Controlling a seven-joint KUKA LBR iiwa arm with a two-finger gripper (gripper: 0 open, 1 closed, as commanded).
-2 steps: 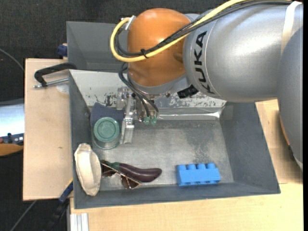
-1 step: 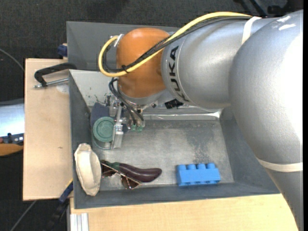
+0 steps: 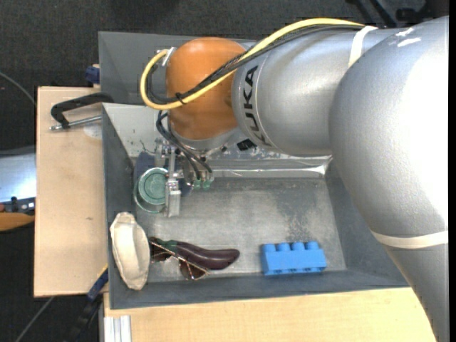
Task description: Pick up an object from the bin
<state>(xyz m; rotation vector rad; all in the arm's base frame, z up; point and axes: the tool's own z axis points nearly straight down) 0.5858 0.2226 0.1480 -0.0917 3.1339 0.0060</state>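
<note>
My gripper [image 3: 188, 198] hangs under the orange wrist cover at the bin's left side, low over the floor. Its fingers stand apart, open, with nothing between them. One metal finger [image 3: 173, 194] reaches down right beside a green round cup-like thing [image 3: 151, 188], which lies just left of it against the left wall. Whether the finger touches the cup I cannot tell. The cup sits outside the gap between the fingers.
Along the front wall lie a cream, shoe-shaped cloth thing [image 3: 129, 250], a dark maroon curved thing [image 3: 210, 256] on top of sunglasses [image 3: 187, 268], and a blue toy brick [image 3: 293, 257]. The arm covers the bin's back and right.
</note>
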